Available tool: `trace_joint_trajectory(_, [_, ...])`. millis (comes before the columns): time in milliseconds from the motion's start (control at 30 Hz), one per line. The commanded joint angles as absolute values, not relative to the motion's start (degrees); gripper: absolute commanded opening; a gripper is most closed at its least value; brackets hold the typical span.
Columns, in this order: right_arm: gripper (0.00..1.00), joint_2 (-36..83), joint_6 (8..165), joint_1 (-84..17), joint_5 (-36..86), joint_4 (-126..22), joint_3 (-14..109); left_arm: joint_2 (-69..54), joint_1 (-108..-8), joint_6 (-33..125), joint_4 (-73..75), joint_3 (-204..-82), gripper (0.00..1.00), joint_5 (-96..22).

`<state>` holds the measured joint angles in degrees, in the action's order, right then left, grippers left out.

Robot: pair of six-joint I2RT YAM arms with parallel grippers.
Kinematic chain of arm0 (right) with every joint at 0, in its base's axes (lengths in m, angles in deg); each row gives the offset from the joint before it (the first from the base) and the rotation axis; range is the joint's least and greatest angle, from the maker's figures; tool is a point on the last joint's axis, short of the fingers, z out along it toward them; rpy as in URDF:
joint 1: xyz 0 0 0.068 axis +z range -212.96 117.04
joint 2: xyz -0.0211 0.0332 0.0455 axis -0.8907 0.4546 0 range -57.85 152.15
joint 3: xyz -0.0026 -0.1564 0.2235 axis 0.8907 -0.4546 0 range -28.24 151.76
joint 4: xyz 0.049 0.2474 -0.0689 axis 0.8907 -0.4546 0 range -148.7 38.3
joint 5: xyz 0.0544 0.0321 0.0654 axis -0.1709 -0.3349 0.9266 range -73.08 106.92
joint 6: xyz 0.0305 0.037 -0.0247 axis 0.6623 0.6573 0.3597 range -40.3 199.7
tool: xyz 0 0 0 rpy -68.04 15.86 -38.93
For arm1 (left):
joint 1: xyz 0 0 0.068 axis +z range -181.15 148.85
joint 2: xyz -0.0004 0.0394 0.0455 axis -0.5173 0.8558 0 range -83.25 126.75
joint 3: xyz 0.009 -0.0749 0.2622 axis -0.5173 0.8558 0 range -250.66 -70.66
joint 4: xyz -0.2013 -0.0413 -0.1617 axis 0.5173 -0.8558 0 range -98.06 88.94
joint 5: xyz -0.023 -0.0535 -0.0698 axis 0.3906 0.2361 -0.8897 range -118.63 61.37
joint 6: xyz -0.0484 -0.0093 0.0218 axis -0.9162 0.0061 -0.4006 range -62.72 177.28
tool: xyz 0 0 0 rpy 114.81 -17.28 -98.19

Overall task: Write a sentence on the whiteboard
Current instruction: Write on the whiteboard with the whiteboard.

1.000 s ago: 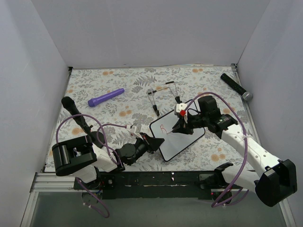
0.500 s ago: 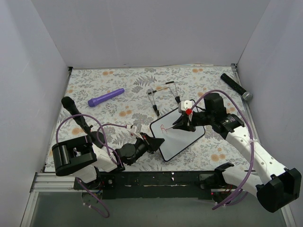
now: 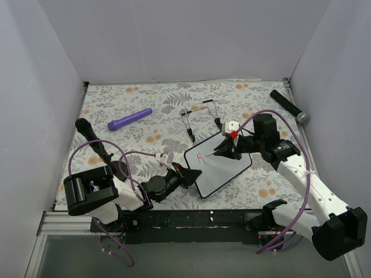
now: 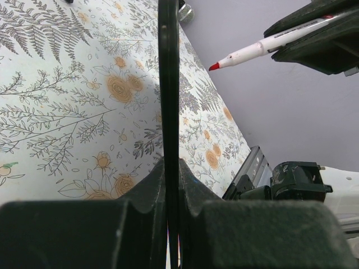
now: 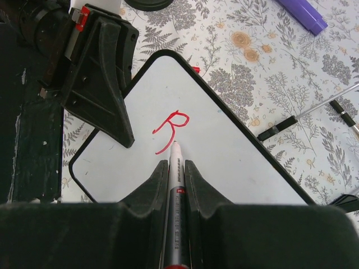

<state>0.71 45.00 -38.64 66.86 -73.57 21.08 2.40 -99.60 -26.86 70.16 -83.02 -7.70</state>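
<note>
Whiteboard (image 3: 223, 171) lies on floral bench (image 3: 145, 98), front-centre, btwn my two arms, turned diagonal to bench edge. Thin black rim, rounded corners.

L jaws: together, clamped on board's near-left rim. My L wrist cam looks straight along that rim, edge-on, pinched btwn both pads.

R jaws: shut on red marker (image 5: 175, 168), barrel running down the middle btwn the fingers, nib pointing at board. Red bit behind jaws in top view is part of the gripper.

Sentence (image 5: 171, 130): one red letter so far, a capital "R", slanted, on the part of the board toward L jaws. Nothing else written that I can see.

Nib sits just below foot of the "R" in R wrist cam. From L wrist cam the nib looks clear of the surface, small gap; can't be certain of contact.

Other items on bench:
- black wire stand (image 3: 200, 116), just beyond board's far edge; one leg lies close beside rim, R wrist cam.
- purple cylinder (image 3: 130, 119), far left, well apart from board.
- black mic-shaped stick (image 3: 288, 106), far right corner, near wall.
</note>
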Motion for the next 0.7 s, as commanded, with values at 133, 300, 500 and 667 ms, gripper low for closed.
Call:
trace_joint_trajectory(133, [0.01, -0.5, 46.7, -39.5, 68.4, -69.8, 19.3, 1.3, -100.0, -26.0, 76.4, -83.0, 0.00, -8.3])
trace_joint_trajectory(300, [0.01, -1.0, 47.0, -39.6, 69.0, -69.4, 18.4, 1.1, -100.0, -26.2, 76.1, -83.0, 0.00, -8.0])
trace_joint_trajectory(500, [0.01, -1.3, 47.4, -39.6, 69.3, -68.6, 17.4, 1.4, -100.0, -26.6, 75.9, -83.1, 0.00, -7.9])
trace_joint_trajectory(667, [0.01, -1.1, 48.8, -39.7, 68.3, -67.4, 17.6, 1.5, -100.0, -27.0, 75.8, -83.3, 0.00, -7.7])
